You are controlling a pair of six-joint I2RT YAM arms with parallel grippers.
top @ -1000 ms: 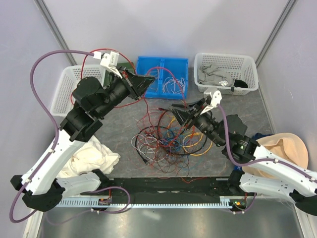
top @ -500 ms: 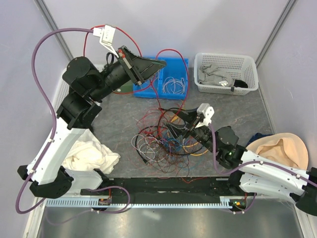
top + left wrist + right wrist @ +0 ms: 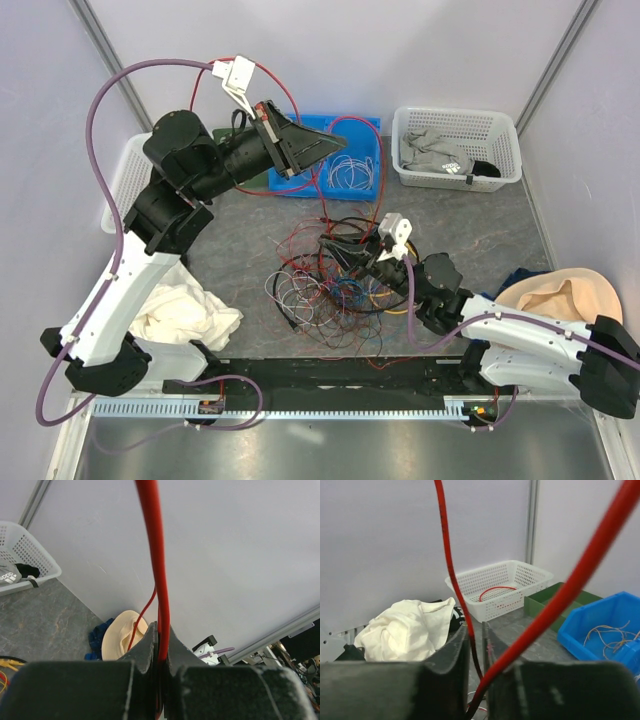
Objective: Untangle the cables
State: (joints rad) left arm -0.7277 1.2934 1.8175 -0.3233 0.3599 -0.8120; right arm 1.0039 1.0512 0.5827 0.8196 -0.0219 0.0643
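Lying on the grey stone-look surface [image 3: 250,240] near the arm bases: tangle of thin multicoloured cables [image 3: 320,285]. Right gripper [image 3: 476,630] well above it, fingers nearly together around a red strand [image 3: 451,565]; clamping unclear. Farther back, left gripper [image 3: 160,635] clamped on a thin red cable [image 3: 159,570], raised above the blue plastic bin [image 3: 366,138].

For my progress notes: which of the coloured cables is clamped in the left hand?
The red cable: it alone is pinched in the left hand and held high above the table; the others lie in the tangle.

two white baskets [image 3: 456,112], one blue bin [image 3: 352,122]
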